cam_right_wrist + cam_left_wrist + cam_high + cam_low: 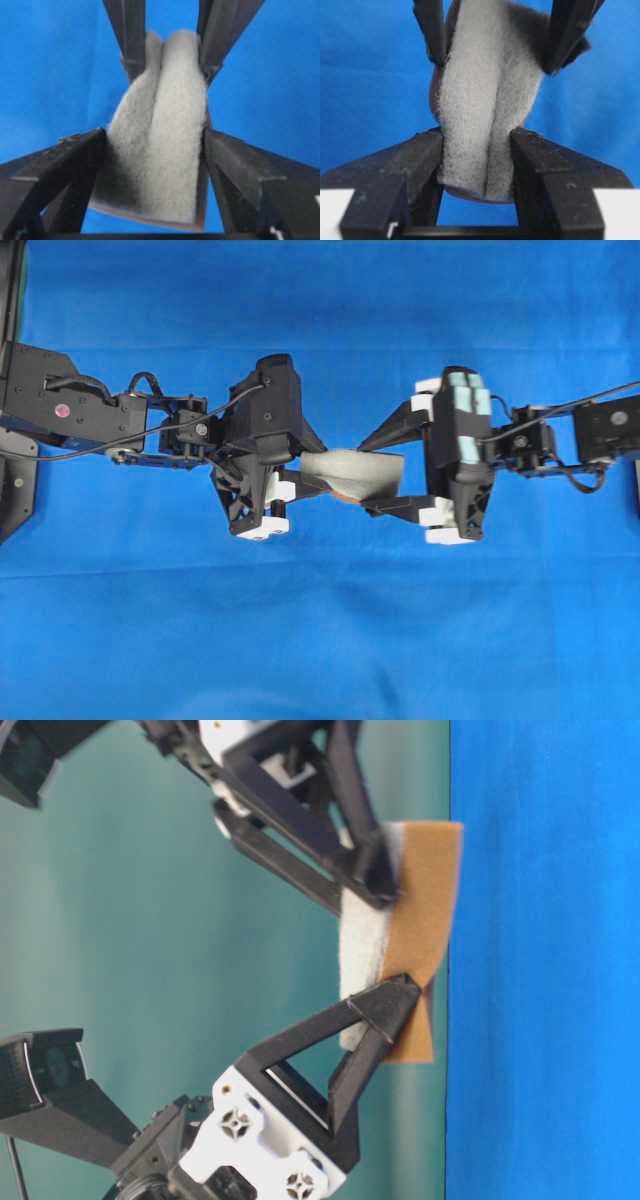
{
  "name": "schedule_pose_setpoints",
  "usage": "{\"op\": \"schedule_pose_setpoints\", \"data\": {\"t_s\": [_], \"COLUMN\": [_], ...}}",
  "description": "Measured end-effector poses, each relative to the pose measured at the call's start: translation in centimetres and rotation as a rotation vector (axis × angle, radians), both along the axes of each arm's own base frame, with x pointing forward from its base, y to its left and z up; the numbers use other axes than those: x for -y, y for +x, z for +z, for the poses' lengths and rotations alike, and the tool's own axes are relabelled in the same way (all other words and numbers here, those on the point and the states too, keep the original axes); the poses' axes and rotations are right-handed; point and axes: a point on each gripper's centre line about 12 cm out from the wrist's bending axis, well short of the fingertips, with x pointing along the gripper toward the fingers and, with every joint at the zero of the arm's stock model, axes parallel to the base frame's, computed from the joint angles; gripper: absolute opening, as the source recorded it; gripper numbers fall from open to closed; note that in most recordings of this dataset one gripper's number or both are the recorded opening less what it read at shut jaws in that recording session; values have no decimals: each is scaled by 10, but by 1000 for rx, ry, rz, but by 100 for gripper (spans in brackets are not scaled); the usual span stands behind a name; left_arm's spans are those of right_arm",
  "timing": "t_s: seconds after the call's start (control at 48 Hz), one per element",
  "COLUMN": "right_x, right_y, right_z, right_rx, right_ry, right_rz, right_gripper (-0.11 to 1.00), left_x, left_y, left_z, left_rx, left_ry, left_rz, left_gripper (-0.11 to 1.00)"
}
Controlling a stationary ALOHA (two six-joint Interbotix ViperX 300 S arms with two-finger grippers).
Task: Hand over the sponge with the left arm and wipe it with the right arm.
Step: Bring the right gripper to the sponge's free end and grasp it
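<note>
in the left wrist view, nearest to the lens at the bottom of the frame, the left gripper (476, 160) is clamped on the sponge (487, 105). its two fingers press the grey fuzzy pad from both sides, so the pad is folded along its length w/ a crease down the middle. further up the frame, the fingers of the right gripper (495, 37) stand at each side of the far end of the pad.

in the right wrist view it is mirrored: the right gripper's fingers (75, 165) are near the lens at lower left and lower right, spread wide. the sponge's broad end lies between them, and its edges look to brush the finger faces, but i see no squeeze there, the pad is not pinched at this end. so the right claw is apart, not gripping.

the overhead view shows both arms meeting at centre frame above the blue cloth (320, 640). the sponge's long axis runs left-right in that frame, from the left gripper's tips toward the right gripper. the table-level view shows the orange-brown backing facing the blue surface, but whether it touches i cannot tell.

judgement: the hand-over is half done. the sponge already sits inside the right claw's span, so the next move needs only that the right fingers close across the pad's short width, then the left lets go.
</note>
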Motion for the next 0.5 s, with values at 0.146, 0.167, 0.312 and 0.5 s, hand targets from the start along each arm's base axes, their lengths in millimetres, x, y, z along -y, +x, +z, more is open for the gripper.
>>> {"op": "schedule_pose_setpoints", "data": {"t_s": [0.146, 0.167, 0.312, 0.5], "right_x": [3, 4, 4, 6], "right_y": [4, 4, 4, 4], "right_z": [-9, -9, -10, -9], "right_rx": [-25, -25, -26, -25], "right_ry": [10, 11, 11, 2], "right_rz": [-15, -18, -19, -17], "right_gripper": [74, 74, 73, 56], "left_x": [-1, -1, -1, -2], "left_y": [0, 0, 0, 0], "left_z": [0, -1, 0, 0], "left_rx": [-2, -3, -2, -1], "left_ry": [-1, -1, -1, 3], "left_rz": [2, 4, 2, 3], "left_gripper": [32, 32, 32, 32]}}
